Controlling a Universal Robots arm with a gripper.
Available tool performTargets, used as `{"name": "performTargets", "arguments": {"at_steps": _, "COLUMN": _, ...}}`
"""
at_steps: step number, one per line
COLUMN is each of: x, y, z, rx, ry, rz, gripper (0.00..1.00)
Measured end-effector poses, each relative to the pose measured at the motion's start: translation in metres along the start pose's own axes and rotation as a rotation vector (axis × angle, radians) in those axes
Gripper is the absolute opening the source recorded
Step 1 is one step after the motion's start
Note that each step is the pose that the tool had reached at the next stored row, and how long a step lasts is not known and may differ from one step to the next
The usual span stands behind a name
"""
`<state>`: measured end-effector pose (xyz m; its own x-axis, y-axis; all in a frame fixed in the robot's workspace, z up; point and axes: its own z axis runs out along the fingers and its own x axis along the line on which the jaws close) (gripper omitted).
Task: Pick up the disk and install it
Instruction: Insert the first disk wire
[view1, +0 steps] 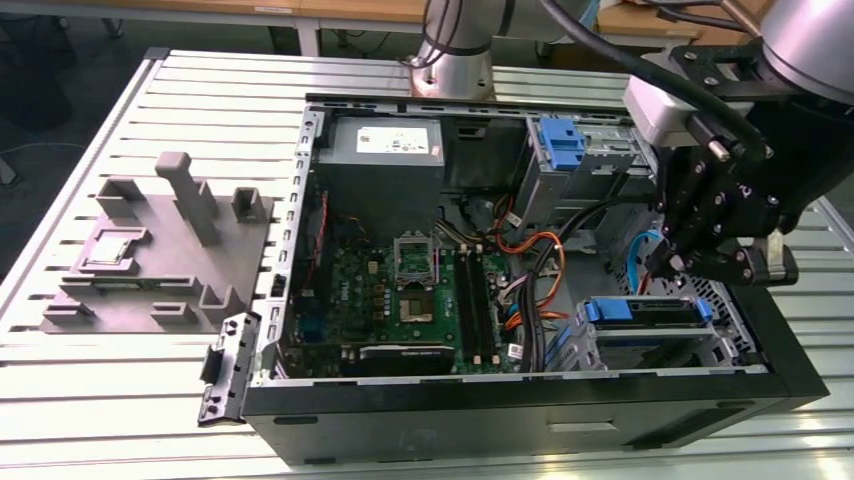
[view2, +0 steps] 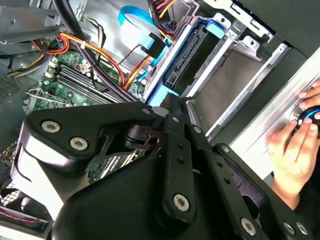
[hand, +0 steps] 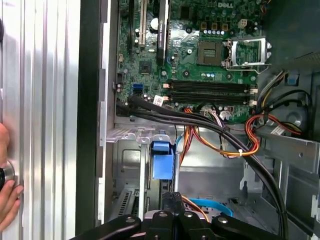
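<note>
In the exterior view, a grey moulded fixture block (view1: 160, 250) sits on the slatted metal counter (view1: 120, 380), at 9 o'clock from the open black computer case (view1: 534, 420). A green motherboard (view1: 400, 290) fills the case's middle. At its 4 o'clock corner, the silver-grey hard disk edged in blue plastic (view1: 650, 328) lies in a bay. The black end effector (view1: 667, 268) hovers at the disk's 12 o'clock, fingers drawn together, gripping nothing. In the second wrist view, a person's hand (view2: 295, 145) is beside the case.
</note>
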<state>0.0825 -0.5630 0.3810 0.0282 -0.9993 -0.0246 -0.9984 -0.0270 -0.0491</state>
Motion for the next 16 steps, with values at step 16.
{"name": "performTargets", "arguments": {"at_steps": 16, "x": -0.0053, "y": -0.0244, "z": 0.0000, "rx": -0.0154, "ry": 0.0376, "rz": -0.001, "gripper": 0.10}}
